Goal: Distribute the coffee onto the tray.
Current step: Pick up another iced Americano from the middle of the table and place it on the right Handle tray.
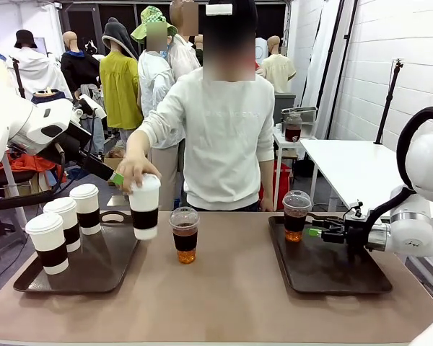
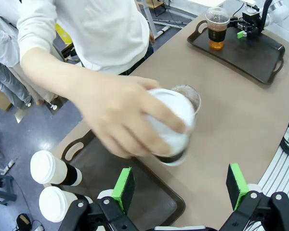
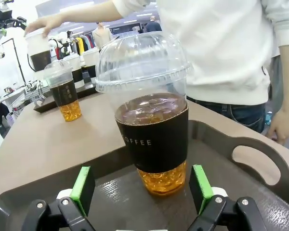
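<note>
Now: right iced coffee (image 1: 296, 215) on the right tray (image 1: 332, 277), both grippers open

Front view: on the left tray (image 1: 94, 277) stand 3 paper cups (image 1: 63, 222) in a row. The person's hand (image 1: 133, 171) holds the 4th paper cup (image 1: 144, 213) from the top, at the right edge of this tray; I cannot tell if the cup touches the surface. The left gripper (image 1: 117, 178) is just to the left of that hand. The middle iced coffee (image 1: 185, 234) stands on the bare table (image 1: 231, 295), between the 2 trays. The right gripper (image 1: 314, 232) is low over the right tray, just beside the right iced coffee.

Left wrist view: the green pads (image 2: 123, 190) of the left gripper stand wide apart and hold nothing. Beyond them the person's hand covers the lid of the 4th paper cup, and the dome of the middle iced coffee shows just behind it.

Right wrist view: the right gripper is fully open, with 1 pad (image 3: 84, 187) on each side of the right iced coffee near its base. A gap shows at both sides, so the cup is not gripped. It stands upright on the tray, near the handle hole.
</note>
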Controlling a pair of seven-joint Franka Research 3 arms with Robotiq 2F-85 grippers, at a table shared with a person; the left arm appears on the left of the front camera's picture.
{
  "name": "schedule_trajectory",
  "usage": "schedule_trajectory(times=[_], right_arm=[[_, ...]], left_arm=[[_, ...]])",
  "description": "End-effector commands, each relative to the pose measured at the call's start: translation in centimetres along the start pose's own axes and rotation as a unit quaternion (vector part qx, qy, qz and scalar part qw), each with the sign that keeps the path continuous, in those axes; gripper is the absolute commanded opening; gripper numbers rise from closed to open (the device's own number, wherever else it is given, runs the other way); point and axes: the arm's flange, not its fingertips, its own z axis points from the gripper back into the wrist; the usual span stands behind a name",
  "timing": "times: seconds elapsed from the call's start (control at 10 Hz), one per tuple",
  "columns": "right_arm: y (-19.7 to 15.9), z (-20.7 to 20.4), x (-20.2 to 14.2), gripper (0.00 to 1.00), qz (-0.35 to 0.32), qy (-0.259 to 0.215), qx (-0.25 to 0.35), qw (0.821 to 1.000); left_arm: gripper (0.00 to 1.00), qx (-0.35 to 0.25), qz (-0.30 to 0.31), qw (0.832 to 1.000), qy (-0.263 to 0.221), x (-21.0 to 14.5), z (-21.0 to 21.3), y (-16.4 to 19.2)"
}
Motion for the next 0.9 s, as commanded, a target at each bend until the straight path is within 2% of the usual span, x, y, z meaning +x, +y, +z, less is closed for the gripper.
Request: schedule_trajectory(times=[0.0, 0.3, 0.8], right_arm=[[-0.3, -0.8, 0.2, 1.0, -0.002, 0.001, 0.007, 1.0], [0.3, 0.0, 0.6, 1.0, 0.0, 0.002, 0.005, 1.0], [4.8, -0.2, 1.1, 1.0, -0.021, 0.03, 0.021, 0.999]], left_arm=[[1.0, -0.01, -0.006, 1.0, -0.002, -0.1, 0.1, 0.1], [1.0, -0.01, -0.006, 1.0, -0.002, -0.1, 0.1, 0.1], [1.0, -0.01, -0.006, 1.0, -0.002, -0.1, 0.1, 0.1]])
